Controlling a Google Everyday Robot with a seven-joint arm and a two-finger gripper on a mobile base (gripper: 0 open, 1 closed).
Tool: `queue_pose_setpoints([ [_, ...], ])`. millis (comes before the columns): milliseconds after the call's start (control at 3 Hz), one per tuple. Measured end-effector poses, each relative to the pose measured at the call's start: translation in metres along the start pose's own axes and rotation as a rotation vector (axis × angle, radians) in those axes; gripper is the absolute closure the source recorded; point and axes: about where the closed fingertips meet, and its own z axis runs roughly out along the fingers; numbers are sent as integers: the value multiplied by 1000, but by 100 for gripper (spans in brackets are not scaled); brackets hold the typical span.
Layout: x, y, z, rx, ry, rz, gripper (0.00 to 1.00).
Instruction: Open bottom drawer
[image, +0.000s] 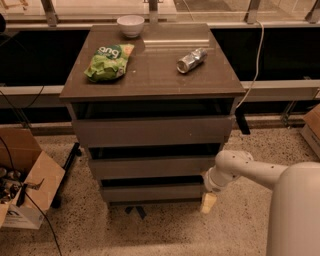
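Pincer (208, 199) hangs low under the front right corner of the desk (155, 75), just beside the right end of the bottom drawer (152, 192) (spread or pressed together, I cannot tell). That drawer has no handle, so the pincer could slip off or catch the middle drawer (152, 167) instead.

Tabletop (155, 70): bowl (130, 25), bag (109, 62), maybe can (192, 60); gripper (208, 201) near floor (165, 235).
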Motion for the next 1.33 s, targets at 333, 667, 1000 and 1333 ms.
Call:
queue_pose_setpoints([
  [333,17,-16,14,35,-13,5,0],
  [667,34,-46,63,23,-58,55,0],
  [1000,35,-51,66,29,-62,63,0],
  [1333,34,-48,79,24,-50,73,0],
])
